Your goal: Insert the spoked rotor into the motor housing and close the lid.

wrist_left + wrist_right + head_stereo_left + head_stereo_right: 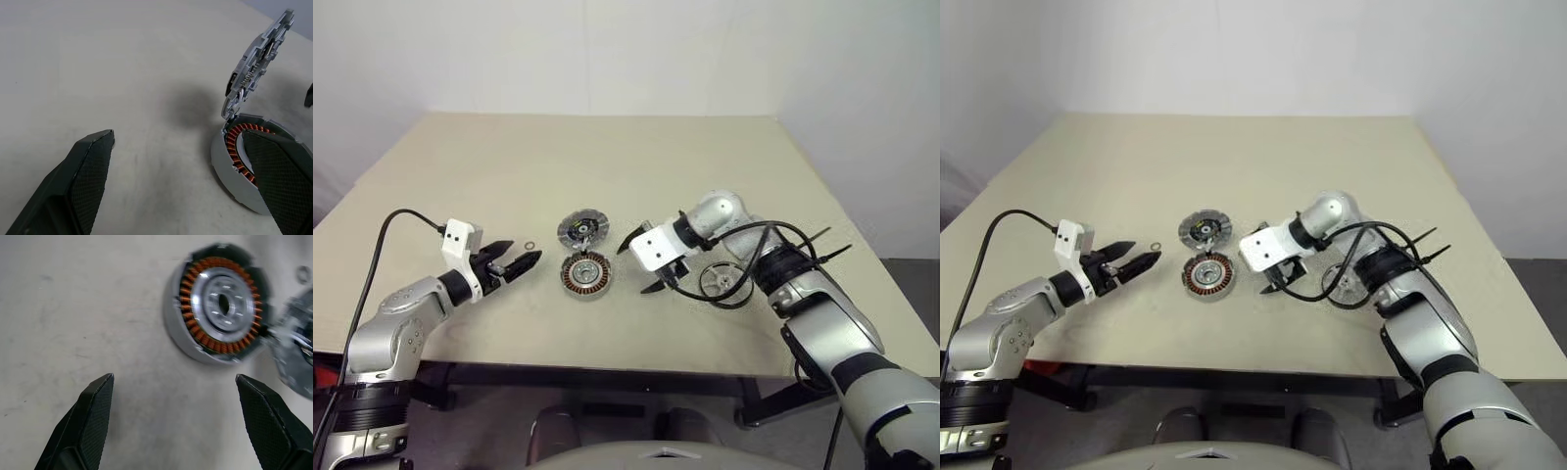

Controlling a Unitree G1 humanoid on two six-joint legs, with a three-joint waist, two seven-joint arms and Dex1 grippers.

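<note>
The motor housing (586,275) sits on the table, its copper windings facing up around a silver centre. The lid (582,230) rests just behind it, touching its far edge and tilted up in the left wrist view (257,63). The spoked rotor (720,281) lies flat on the table to the right, partly covered by my right arm's cables. My left gripper (514,264) is open, level, a short way left of the housing. My right gripper (643,264) is open just right of the housing, pointing down toward it, nothing between its fingers (93,421).
A tiny metal ring (529,245) lies on the table between my left gripper and the lid. The beige table (607,157) stretches far behind the parts. Its front edge runs close below both arms.
</note>
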